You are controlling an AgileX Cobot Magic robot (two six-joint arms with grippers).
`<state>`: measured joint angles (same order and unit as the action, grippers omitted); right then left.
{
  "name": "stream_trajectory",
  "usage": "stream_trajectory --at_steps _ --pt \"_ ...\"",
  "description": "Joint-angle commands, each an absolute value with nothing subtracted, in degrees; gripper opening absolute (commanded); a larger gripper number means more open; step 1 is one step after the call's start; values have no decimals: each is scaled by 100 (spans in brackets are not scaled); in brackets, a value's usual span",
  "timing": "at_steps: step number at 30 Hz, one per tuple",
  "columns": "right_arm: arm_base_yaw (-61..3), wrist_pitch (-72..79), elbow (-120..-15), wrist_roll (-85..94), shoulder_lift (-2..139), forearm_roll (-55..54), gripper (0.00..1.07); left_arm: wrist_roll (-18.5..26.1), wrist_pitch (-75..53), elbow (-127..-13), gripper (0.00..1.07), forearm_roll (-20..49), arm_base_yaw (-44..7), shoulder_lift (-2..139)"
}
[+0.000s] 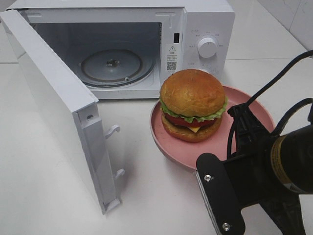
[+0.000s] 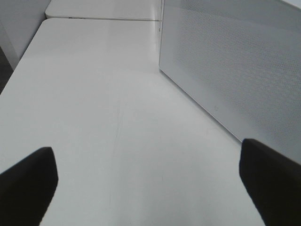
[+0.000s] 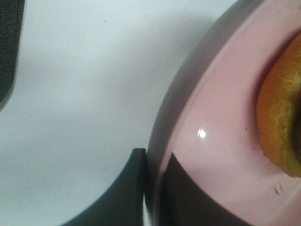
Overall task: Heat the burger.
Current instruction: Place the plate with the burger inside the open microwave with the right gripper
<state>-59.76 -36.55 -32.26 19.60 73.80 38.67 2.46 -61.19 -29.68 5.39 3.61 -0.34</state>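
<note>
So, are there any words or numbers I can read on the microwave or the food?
None can be read.
Sticker on the microwave front: a warning triangle and a square code show, but the print is too small to read.
Marks around the dial: too small to read.
Burger and pink plate: no writing in sight.

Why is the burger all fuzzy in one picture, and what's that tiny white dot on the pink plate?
Right wrist view: the burger is blurry, probably because that camera sits too close to focus on it, and the dot is glare, a light bouncing off the shiny plate. Exterior high view: the burger looks sharp.
</note>
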Motion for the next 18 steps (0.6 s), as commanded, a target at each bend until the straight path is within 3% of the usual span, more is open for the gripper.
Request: stream_trajectory --at_steps 1,7,9,18 --pt "-5621 -3105 -3226 2590 7271 4108 0 258 -6125 -2956 98 556 338 -138" --pt "-5265 -2893 -3226 3186 7271 3971 0 258 -6125 -2956 98 556 338 -138" --pt "-4859 -2676 -3226 3976 7271 3529 0 258 -6125 -2956 98 556 338 -138" --pt "-4102 -2504 -3541 5827 7271 2372 0 258 -6125 -2956 98 556 338 -138"
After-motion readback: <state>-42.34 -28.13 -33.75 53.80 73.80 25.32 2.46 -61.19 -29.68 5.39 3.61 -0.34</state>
